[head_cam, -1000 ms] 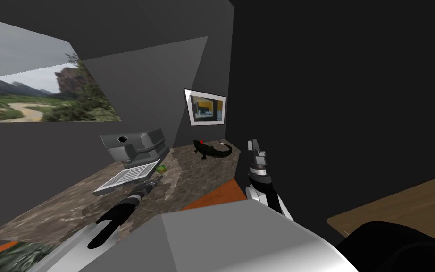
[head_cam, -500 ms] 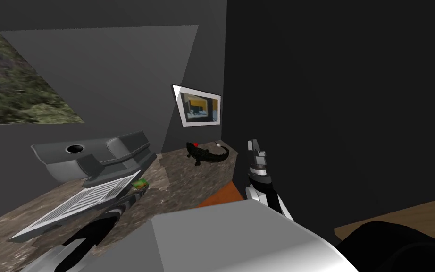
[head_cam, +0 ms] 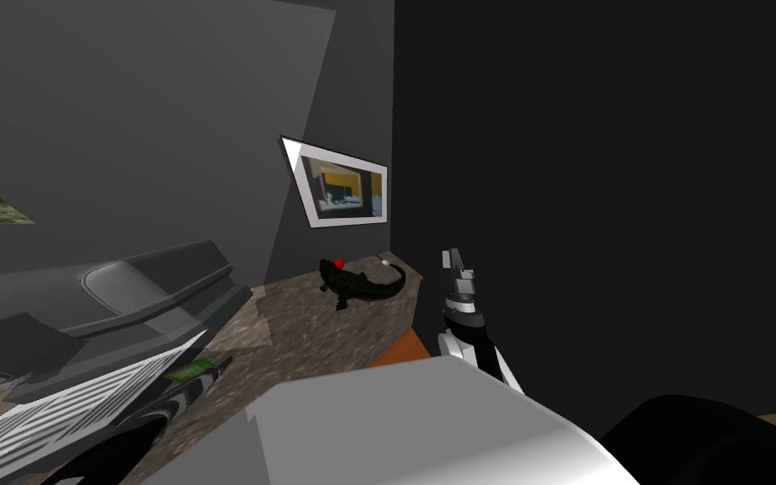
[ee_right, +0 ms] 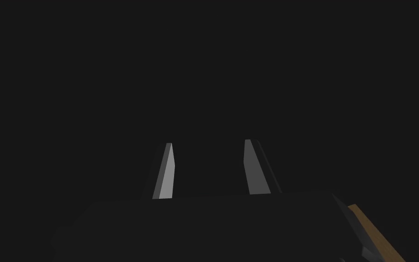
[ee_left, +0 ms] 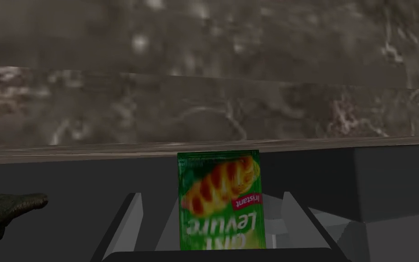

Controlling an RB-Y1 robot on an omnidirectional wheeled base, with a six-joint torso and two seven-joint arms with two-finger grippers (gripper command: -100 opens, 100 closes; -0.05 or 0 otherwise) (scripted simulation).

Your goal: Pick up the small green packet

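Left claw [ee_left: 211, 194] released, small green packet [ee_left: 221, 204] between its spread fingers [ee_left: 127, 223], brown marbled counter [ee_left: 204, 104] beyond it, right claw [ee_right: 208, 142] released

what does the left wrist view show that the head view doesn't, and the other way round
Left wrist view: the print on the green packet, a browned loaf with the words "instant" and "Levure", and the left gripper with its open fingers either side of the packet, not touching it. Head view: the framed picture on the wall, the grey machine with its slatted tray, and the right gripper raised off to the right. Both: the packet, the black lizard figure with its red spot, and the brown marbled counter.
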